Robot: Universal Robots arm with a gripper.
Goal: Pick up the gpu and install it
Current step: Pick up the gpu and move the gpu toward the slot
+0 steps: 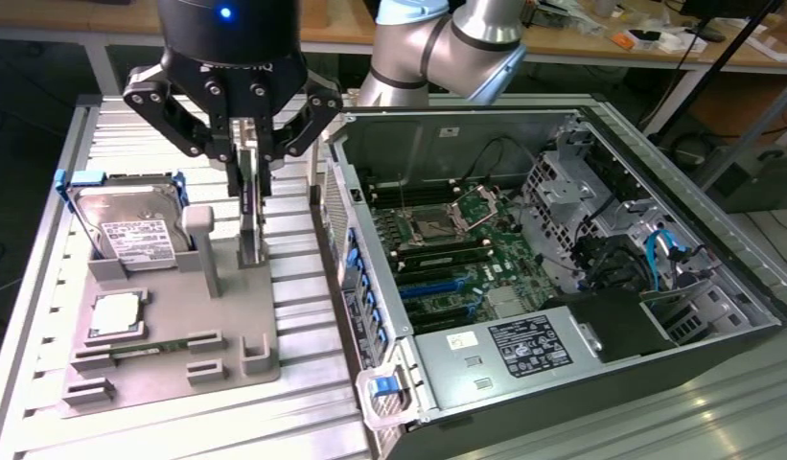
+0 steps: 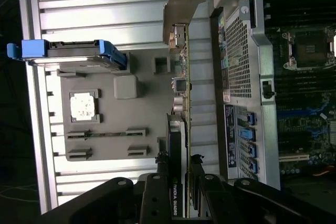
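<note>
Your exterior view looks steeply down from high up, far enough back to take in the grey moulded parts tray point(image 1: 175, 321) on the exterior view's left and the open black computer tower case point(image 1: 457, 125) on its right. Your wrist view faces straight down past the black gripper point(image 2: 179, 157) from much closer, sharing that tray point(image 2: 142, 119) and the case's near wall point(image 2: 239, 51).

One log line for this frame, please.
gripper: shut on gpu | gpu: upright, over grey tray | computer case: open, gpu not installed
</note>
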